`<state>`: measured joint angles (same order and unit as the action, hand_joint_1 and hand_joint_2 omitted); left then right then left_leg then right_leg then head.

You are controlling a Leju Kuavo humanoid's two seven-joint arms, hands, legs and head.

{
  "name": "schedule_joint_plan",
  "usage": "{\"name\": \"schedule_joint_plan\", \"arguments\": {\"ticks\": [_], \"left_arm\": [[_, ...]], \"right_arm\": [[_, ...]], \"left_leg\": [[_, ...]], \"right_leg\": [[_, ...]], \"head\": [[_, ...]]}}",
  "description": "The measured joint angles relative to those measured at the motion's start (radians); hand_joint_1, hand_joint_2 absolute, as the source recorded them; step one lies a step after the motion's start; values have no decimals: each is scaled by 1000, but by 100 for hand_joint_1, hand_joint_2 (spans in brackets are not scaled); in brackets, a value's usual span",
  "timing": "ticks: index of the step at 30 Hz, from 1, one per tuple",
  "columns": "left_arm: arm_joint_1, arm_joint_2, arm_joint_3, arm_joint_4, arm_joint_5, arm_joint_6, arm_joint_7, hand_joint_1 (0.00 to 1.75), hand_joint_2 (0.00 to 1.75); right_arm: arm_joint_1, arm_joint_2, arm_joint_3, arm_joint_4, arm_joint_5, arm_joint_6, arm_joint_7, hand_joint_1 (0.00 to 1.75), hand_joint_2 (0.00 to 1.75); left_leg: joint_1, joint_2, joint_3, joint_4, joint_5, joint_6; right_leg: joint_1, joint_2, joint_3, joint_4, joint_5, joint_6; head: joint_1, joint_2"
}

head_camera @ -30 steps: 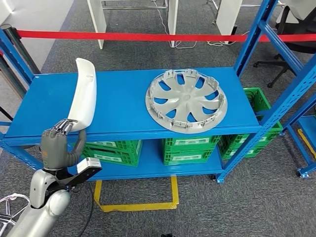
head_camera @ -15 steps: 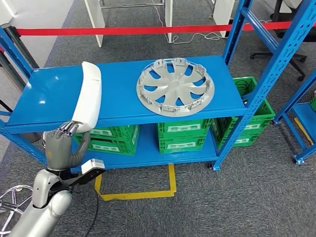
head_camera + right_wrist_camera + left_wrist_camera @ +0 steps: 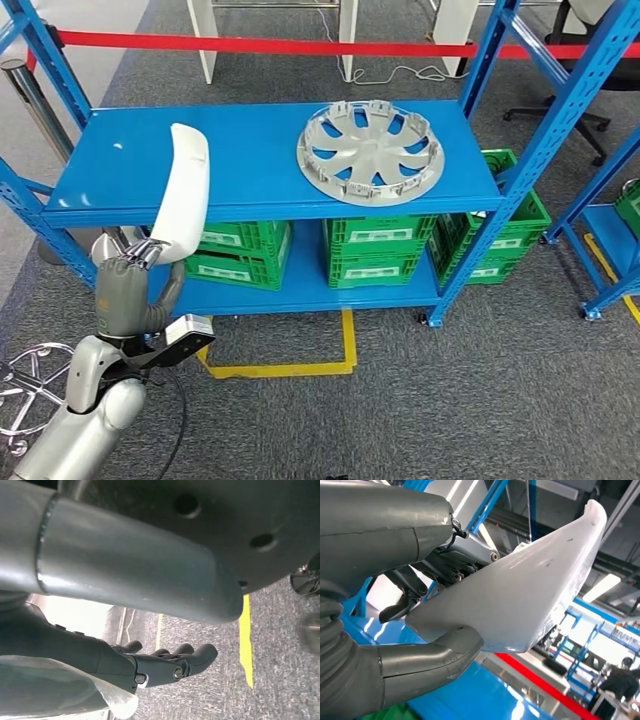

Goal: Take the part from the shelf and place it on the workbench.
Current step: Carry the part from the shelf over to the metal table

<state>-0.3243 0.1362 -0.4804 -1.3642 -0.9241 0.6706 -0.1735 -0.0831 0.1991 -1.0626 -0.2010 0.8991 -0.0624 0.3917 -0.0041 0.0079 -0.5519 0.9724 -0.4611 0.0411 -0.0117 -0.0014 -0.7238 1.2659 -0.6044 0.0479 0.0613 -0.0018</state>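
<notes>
Your left hand [image 3: 124, 290] is gripping the white part [image 3: 184, 192] upright at 9 o'clock of the hubcap [image 3: 369, 151] lying on the shelf [image 3: 249, 160], while your right hand [image 3: 166, 665] is hanging with fingers apart, holding nothing.

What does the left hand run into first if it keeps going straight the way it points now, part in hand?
Likely the front edge of the blue shelf. The left hand points up and forward at it, and the white part it holds already overlaps that edge in the head view, though depth is unclear.

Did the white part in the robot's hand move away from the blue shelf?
Yes. The white part, held by the left hand, has come forward off the blue shelf; it now overhangs the shelf's front edge.
</notes>
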Motion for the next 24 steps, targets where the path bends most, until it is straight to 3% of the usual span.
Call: {"name": "schedule_joint_plan", "arguments": {"ticks": [1,2,4,6,7,8,10,11,12,14,15,16,17,19,21,22,24], "left_arm": [[0,0,-2,2,1,0,0,175,175],[0,0,-3,4,1,-1,0,175,175],[0,-1,-5,6,2,-1,0,175,175],[-2,-1,-7,6,2,-1,0,175,175],[-2,-1,-7,6,2,-1,-1,175,175],[-3,-1,-8,6,2,0,-1,175,175],[-3,0,-11,6,3,0,-2,175,175],[-4,0,-13,7,4,-1,-2,175,175],[-4,1,-14,8,7,-2,-4,175,175],[-4,1,-18,11,12,-3,-8,175,175],[-4,1,-20,13,14,-4,-10,175,175],[-4,1,-22,15,16,-5,-11,175,175],[-5,1,-25,17,18,-5,-13,175,175],[-6,1,-28,19,22,-6,-14,175,175],[-9,0,-30,19,23,-5,-15,175,175],[-10,-1,-31,19,23,-5,-16,175,175],[-11,-1,-33,19,23,-5,-16,175,175]], "right_arm": [[0,0,0,0,0,0,0,0,0],[0,0,0,0,0,-1,0,0,0],[-1,0,0,0,0,-1,0,0,0],[-3,-1,0,-1,0,-1,0,0,0],[-4,-1,0,-2,0,-1,0,0,0],[-4,-1,0,-2,1,-1,0,0,0],[-2,-1,0,-2,1,-2,0,0,0],[-2,0,0,-2,1,-3,-1,0,0],[-1,0,0,-2,1,-6,-3,0,0],[-2,0,0,-2,0,-15,-9,0,0],[-2,0,0,-2,0,-20,-14,0,0],[-2,0,0,-2,-1,-25,-21,0,0],[-2,0,0,-2,-2,-30,-29,0,0],[-2,0,-2,-2,-3,-39,-44,0,0],[-2,-1,-5,-2,-5,-45,-55,0,0],[-2,-1,-7,-2,-5,-47,-58,0,0],[-1,-1,-13,-2,-6,-50,-61,0,0]], "left_leg": [[-3,0,-16,1,12,0],[-5,1,-31,3,23,-1],[-9,0,-54,6,43,-3],[-13,-1,-70,11,61,-9],[-14,-1,-76,13,70,-13],[-14,0,-80,13,80,-18],[-12,-1,-88,17,80,-30],[-10,-3,-94,35,54,-36],[-8,-4,-105,73,8,-43],[0,-5,-133,204,-99,-55],[4,-5,-142,269,-127,-60],[7,-5,-141,311,-129,-64],[11,-5,-125,319,-109,-67],[17,-5,-45,227,-56,-70],[17,-6,47,86,-55,-66],[15,-7,71,42,-66,-61],[11,-8,71,18,-69,-44]], "right_leg": [[0,0,4,33,5,0],[1,0,27,30,28,-3],[4,1,127,-84,76,-15],[10,1,239,-240,70,-26],[12,1,268,-288,59,-29],[13,1,277,-310,54,-32],[10,-2,261,-314,66,-43],[8,-4,251,-316,77,-52],[6,-7,242,-317,88,-58],[6,-9,219,-314,112,-64],[6,-9,204,-311,124,-63],[6,-9,187,-307,136,-61],[5,-9,169,-301,145,-58],[3,-9,136,-285,158,-50],[4,-9,110,-267,169,-39],[5,-9,102,-262,176,-32],[4,-8,92,-262,194,-18]], "head": [[0,0],[0,0],[0,0],[0,0],[1,0],[0,0],[0,0],[-1,0],[-3,0],[-6,0],[-6,0],[-6,0],[-6,0],[-6,0],[-6,0],[-6,0],[-5,0]]}}
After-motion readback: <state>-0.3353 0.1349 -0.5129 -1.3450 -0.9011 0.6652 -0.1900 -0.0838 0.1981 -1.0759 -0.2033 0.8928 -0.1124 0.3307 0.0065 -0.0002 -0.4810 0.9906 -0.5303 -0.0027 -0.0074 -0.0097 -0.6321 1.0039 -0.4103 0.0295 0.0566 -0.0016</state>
